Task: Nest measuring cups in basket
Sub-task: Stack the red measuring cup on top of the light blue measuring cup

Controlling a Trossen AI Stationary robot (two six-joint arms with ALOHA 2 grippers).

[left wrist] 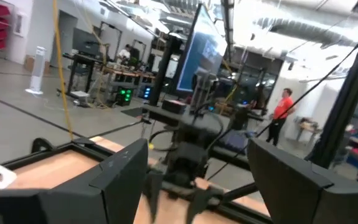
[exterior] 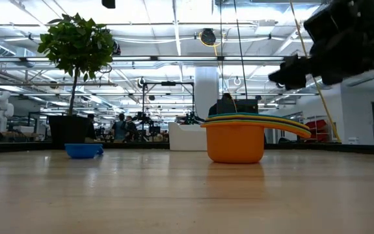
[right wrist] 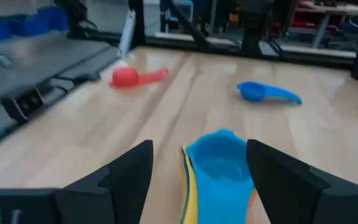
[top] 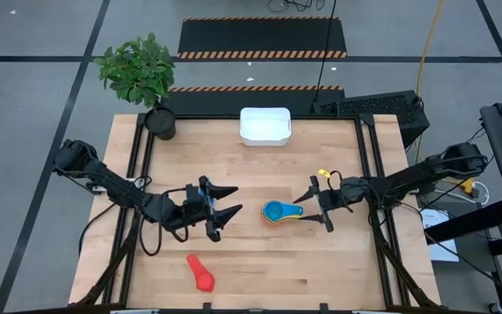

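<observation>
A nested stack of measuring cups (top: 277,212), light blue on top and orange at the bottom (exterior: 235,144), stands mid-table with its handles toward the right arm. My right gripper (top: 310,208) is open and raised just right of the stack; in its wrist view the fingers stand either side of the light blue top cup (right wrist: 219,163) without touching it. My left gripper (top: 233,202) is open, left of the stack and facing it. A red cup (top: 200,272) lies near the front edge. A blue cup (right wrist: 267,93) lies alone left of the stack; in the high view the left arm hides it. The white basket (top: 264,126) sits at the far edge.
A dark pot with a green plant (top: 158,120) stands at the far-left corner, left of the basket. Black frame rails (top: 368,166) run along the table's sides. Bare wood lies between the stack and the basket. People stand in the room beyond the table.
</observation>
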